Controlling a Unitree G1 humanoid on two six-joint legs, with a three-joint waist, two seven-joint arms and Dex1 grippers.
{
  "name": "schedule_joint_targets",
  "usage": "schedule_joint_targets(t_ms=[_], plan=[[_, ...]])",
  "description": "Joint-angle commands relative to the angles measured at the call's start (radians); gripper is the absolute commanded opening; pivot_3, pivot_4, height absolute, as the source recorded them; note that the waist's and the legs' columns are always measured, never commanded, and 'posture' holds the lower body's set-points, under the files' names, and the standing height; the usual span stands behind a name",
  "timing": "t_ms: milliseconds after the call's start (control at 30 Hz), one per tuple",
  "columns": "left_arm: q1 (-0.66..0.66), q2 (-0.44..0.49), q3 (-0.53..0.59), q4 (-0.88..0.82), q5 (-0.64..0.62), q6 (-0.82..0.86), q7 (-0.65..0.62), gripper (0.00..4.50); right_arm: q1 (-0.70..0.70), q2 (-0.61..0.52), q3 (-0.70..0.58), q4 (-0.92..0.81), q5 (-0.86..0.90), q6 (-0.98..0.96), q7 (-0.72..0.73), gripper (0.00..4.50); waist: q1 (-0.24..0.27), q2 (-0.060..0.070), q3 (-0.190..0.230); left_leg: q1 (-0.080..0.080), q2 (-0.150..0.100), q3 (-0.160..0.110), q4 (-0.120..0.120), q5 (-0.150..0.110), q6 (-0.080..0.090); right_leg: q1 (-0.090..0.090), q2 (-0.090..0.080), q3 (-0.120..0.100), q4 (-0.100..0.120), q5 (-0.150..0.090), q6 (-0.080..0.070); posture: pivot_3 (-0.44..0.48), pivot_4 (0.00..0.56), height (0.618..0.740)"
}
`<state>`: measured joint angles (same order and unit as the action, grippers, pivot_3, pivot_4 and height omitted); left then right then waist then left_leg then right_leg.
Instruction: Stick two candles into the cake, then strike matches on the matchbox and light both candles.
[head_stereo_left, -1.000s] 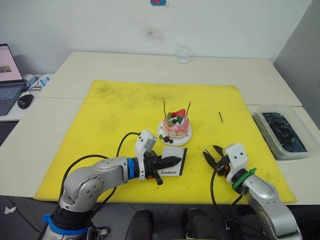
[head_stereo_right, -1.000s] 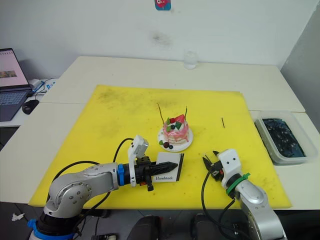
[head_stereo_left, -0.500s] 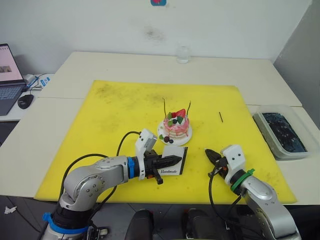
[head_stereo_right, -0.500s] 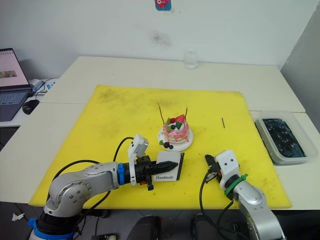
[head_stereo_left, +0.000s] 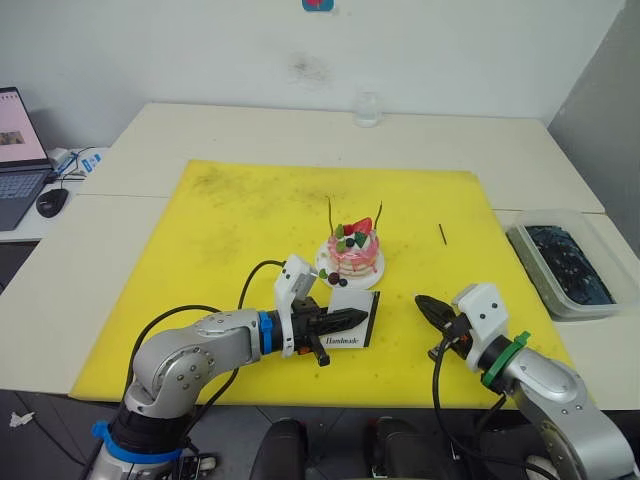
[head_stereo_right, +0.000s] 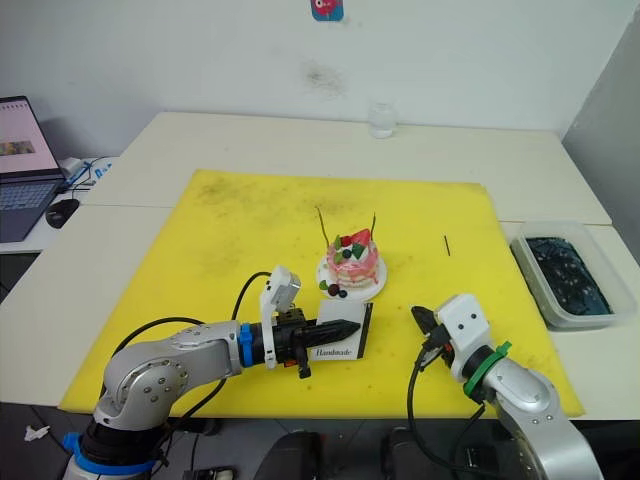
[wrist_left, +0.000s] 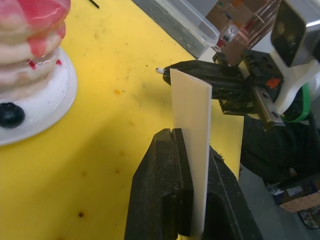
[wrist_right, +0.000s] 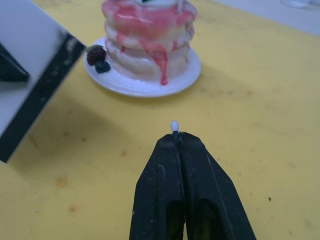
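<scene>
Your right end effector (head_stereo_left: 424, 303) has moved since a second ago: then its fingers were spread apart over the yellow mat (head_stereo_left: 240, 215), and now they are pressed together on a match (wrist_right: 174, 126), whose pale head sticks out just beyond the tips. The arm has also turned toward the matchbox (head_stereo_left: 352, 319). I judge that the match is now picked up and the striking step can start.

Your left end effector (head_stereo_left: 350, 320) was clamped on the matchbox before and is clamped on it now, holding it on edge just in front of the cake (head_stereo_left: 352, 252). In the right wrist view the black strip of the box faces the match, near but not touching.

Both candles (head_stereo_left: 329, 214) already stand in the cake, one at each side of the strawberry, and I see no flame on them. A second match (head_stereo_left: 441, 234) lies on the mat, well apart, toward the plastic container (head_stereo_left: 565, 270) on the desk (head_stereo_left: 250, 130).
</scene>
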<state>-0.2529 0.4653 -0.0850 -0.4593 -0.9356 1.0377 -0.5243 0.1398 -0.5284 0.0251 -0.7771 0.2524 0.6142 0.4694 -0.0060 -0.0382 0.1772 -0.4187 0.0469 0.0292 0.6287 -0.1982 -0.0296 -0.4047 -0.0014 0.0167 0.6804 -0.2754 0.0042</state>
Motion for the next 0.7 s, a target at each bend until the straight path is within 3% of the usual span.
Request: schedule_joint_targets(t_ms=[33, 267, 700], plan=[[-0.028, -0.011, -0.015, -0.002, 0.012, -0.016, -0.019, 0.0, -0.066, -0.079, -0.04, -0.143, 0.063, 0.065, 0.059, 0.03, 0.0, 0.0, 0.0, 0.0, 0.0, 0.0, 0.0, 0.0, 0.0, 0.0, 0.0, 0.0, 0.0, 0.0, 0.0, 0.0, 0.15, 0.74], [-0.056, -0.026, -0.033, 0.013, 0.043, -0.026, -0.032, 0.0, -0.237, -0.239, 0.031, -0.216, 0.118, 0.193, 0.135, 0.03, 0.001, 0.0, 0.0, 0.0, -0.001, -0.001, 0.0, 0.0, 0.0, 0.0, 0.001, -0.001, 0.0, 0.0, 0.0, 0.0, 0.15, 0.74], [-0.07, -0.04, -0.017, 0.017, 0.023, 0.0, -0.028, 0.0, -0.299, -0.291, 0.154, -0.179, 0.054, 0.242, 0.111, 0.03, 0.001, 0.0, 0.0, -0.001, -0.001, -0.001, 0.0, 0.0, 0.0, 0.0, 0.001, -0.001, -0.001, 0.0, 0.0, 0.0, 0.15, 0.74]])
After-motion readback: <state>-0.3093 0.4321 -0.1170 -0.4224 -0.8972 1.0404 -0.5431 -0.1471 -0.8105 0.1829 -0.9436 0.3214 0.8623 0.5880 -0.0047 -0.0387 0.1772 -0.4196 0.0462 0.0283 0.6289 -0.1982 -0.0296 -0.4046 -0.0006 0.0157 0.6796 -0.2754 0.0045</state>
